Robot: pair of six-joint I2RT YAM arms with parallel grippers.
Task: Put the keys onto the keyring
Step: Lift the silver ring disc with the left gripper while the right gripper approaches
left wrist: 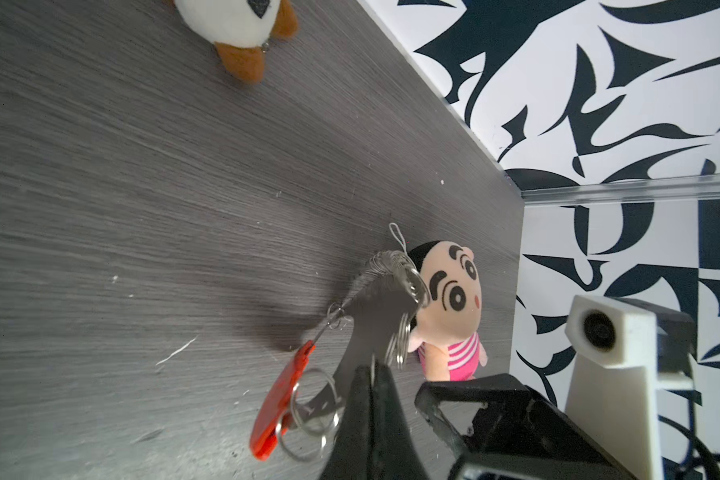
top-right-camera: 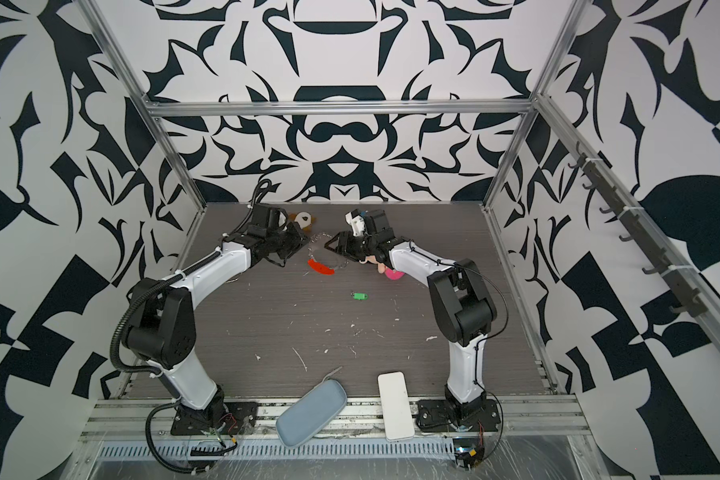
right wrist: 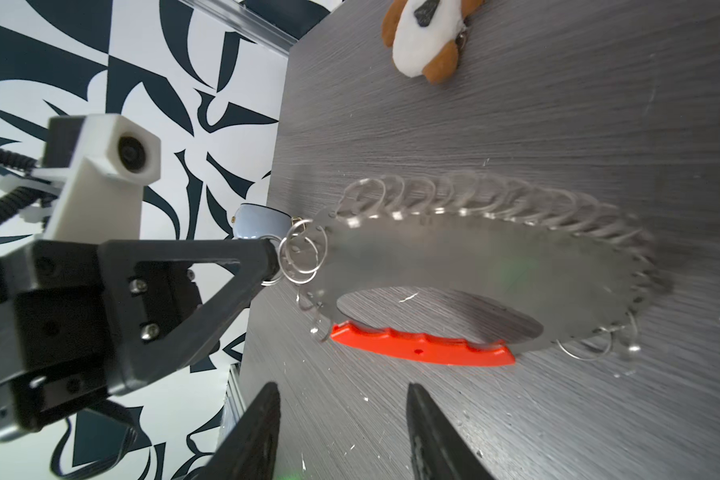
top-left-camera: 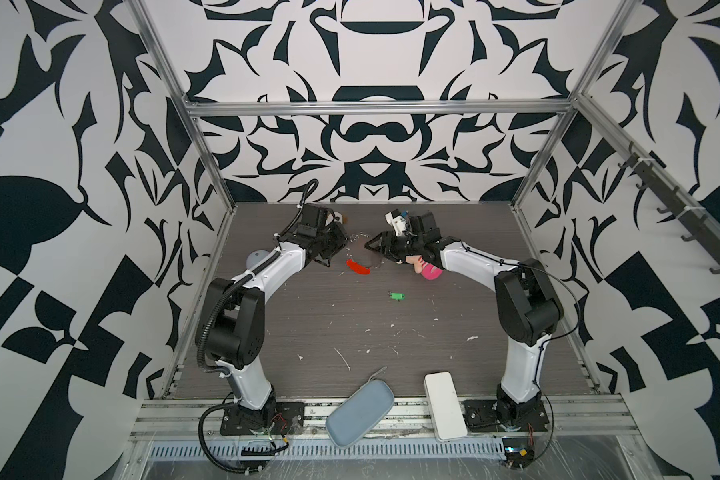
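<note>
The keyring (right wrist: 474,257) is a flat metal loop with a red curved segment (top-left-camera: 358,267) and many small silver rings along its edge. It is held wholly off the table, seen in both top views (top-right-camera: 321,266). My left gripper (left wrist: 373,370) is shut on its thin metal edge (right wrist: 304,253), at the back centre of the table (top-left-camera: 344,246). My right gripper (right wrist: 341,388) faces it from the right (top-left-camera: 367,246), open, with nothing between its fingers. The keys, one small green piece (top-left-camera: 396,296), lie alone on the table nearer the front (top-right-camera: 360,296).
A brown and white plush (top-right-camera: 304,220) lies behind the left gripper. A doll in pink stripes (top-left-camera: 427,268) lies under the right arm. A blue-grey case (top-left-camera: 360,413) and a white box (top-left-camera: 445,405) sit at the front edge. White scraps dot the table.
</note>
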